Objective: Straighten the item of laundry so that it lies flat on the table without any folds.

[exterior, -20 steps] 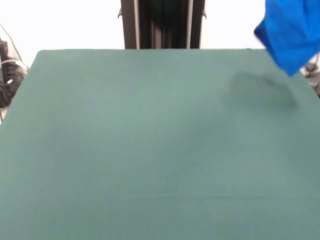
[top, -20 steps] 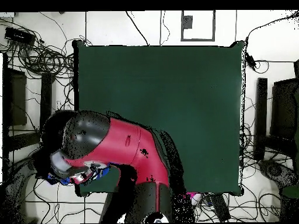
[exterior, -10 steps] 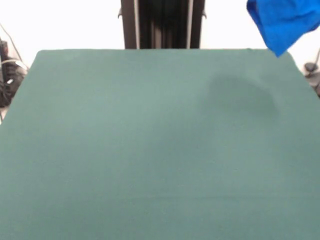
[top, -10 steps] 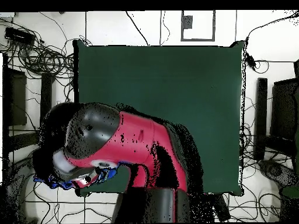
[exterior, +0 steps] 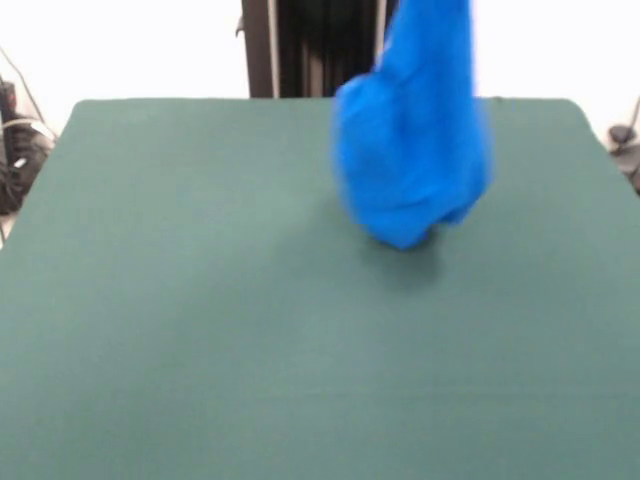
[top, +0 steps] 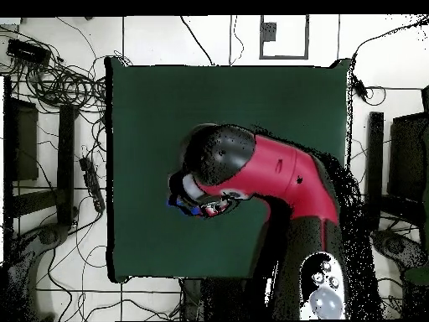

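The bright blue T-shirt hangs bunched in a long drop from above the top edge of the front view. Its lowest fold is at or just above the dark green table, right of the middle towards the far side. No print shows. In the overhead view only small blue bits of the shirt show under the wrist end of the red and black arm, over the table. The gripper itself is hidden, above the picture in the front view and under the arm in the overhead view. The shirt hangs from it.
The black pedestal stands behind the table's far edge. Cables lie beside the table's left corner in the front view. In the overhead view, cables and dark boxes lie on the floor around the table.
The arm has swung from beyond the table's corner to over the table. The hanging shirt has moved with it from the top right of the front view towards the middle, and lower.
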